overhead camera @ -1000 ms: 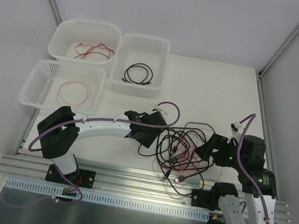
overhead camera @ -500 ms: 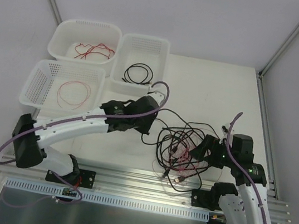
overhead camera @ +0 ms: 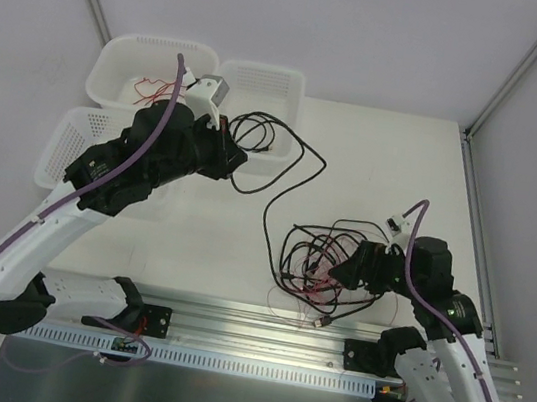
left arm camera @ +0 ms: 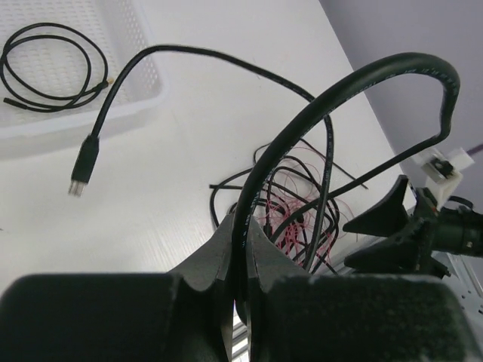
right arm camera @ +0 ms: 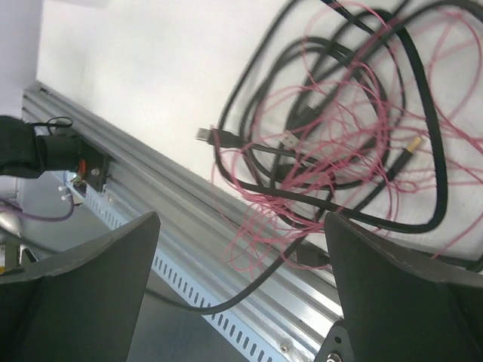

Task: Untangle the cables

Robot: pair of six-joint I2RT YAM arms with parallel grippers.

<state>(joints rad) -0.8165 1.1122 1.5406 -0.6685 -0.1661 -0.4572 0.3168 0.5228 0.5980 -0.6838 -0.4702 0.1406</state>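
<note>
Left jaws pinch black cable — tangle red-black.

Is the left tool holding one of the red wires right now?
No, the left tool is clamped on a black cable that arcs up from it.

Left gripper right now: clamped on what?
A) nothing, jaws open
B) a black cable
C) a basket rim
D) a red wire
B: in the left wrist view the left gripper has its jaws closed on a black cable, which arcs up out of them.
</note>
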